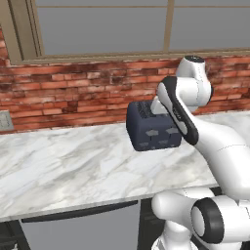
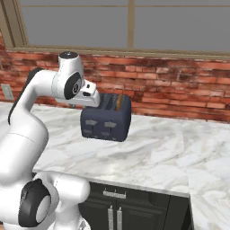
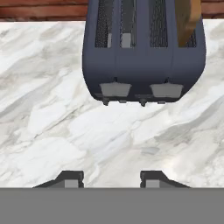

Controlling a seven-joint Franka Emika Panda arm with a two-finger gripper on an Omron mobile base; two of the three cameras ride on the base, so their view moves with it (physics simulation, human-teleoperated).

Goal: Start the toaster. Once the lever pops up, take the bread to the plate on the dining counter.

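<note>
The dark navy toaster [image 1: 154, 129] [image 2: 108, 121] [image 3: 144, 52] stands on the marble counter near the brick wall. A tan slice of bread [image 3: 188, 17] [image 2: 119, 102] sticks up out of its right-hand slot. Two pale grey levers [image 3: 116, 89] sit low on the side facing my hand. My gripper [image 3: 111, 178] hovers over the counter just in front of that side. It is open, with its fingertips [image 3: 72, 179] apart and nothing between them. The white hand [image 2: 90, 96] is above the toaster's top edge. The plate and the dining counter are out of view.
The marble counter [image 1: 73, 166] stretches wide to the left and right of the toaster. Behind it run a red brick wall [image 2: 179, 90] and a window. A wall outlet [image 1: 5, 120] sits at the far left. Dark cabinets [image 2: 114, 215] lie under the counter's front edge.
</note>
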